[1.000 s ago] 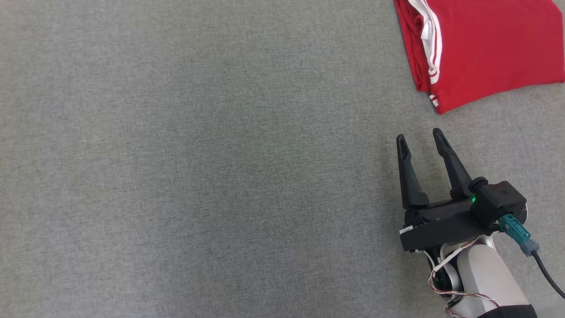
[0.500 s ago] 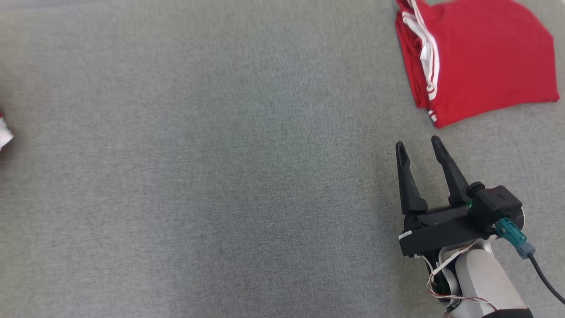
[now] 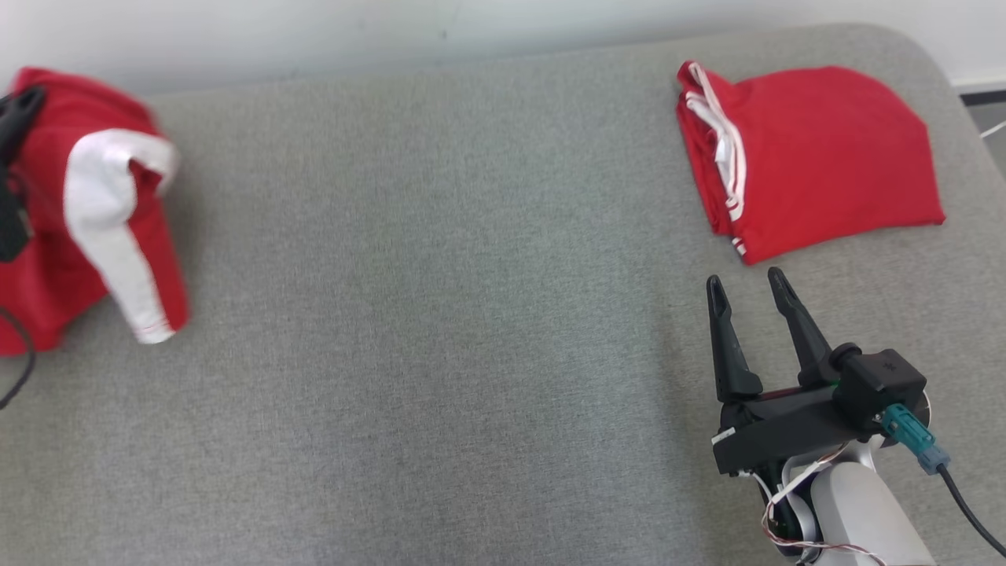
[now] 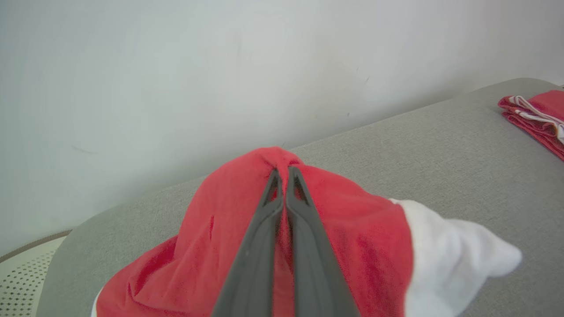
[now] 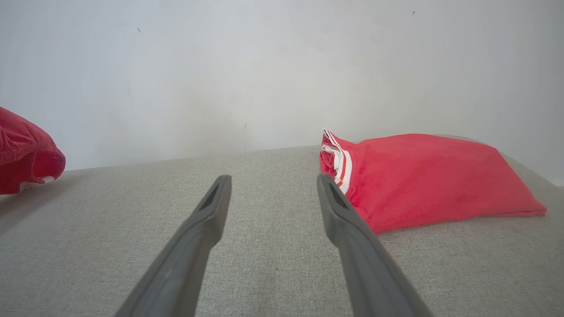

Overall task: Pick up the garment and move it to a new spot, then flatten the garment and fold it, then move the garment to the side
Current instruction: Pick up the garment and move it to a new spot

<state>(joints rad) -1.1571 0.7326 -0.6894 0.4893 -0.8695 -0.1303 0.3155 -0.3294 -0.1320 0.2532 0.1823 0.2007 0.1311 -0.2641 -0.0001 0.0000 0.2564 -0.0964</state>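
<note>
Tilted upward since half a second ago, the head camera takes in the grey surface's (image 3: pixel 440 330) far edge and the wall (image 3: pixel 393 31), and a red-and-white garment (image 3: pixel 55 267) has swung in at 9 o'clock. It is one of two, with a folded garment (image 3: pixel 817 157) at 1 o'clock and broad bare surface between. At 4 o'clock the right gripper (image 3: pixel 745 279) stands spread and empty. Left wrist view: the left gripper (image 4: pixel 282 174) is clenched on the red-and-white garment's peak. Right wrist view: fingers parted, folded garment at 2 o'clock.
</note>
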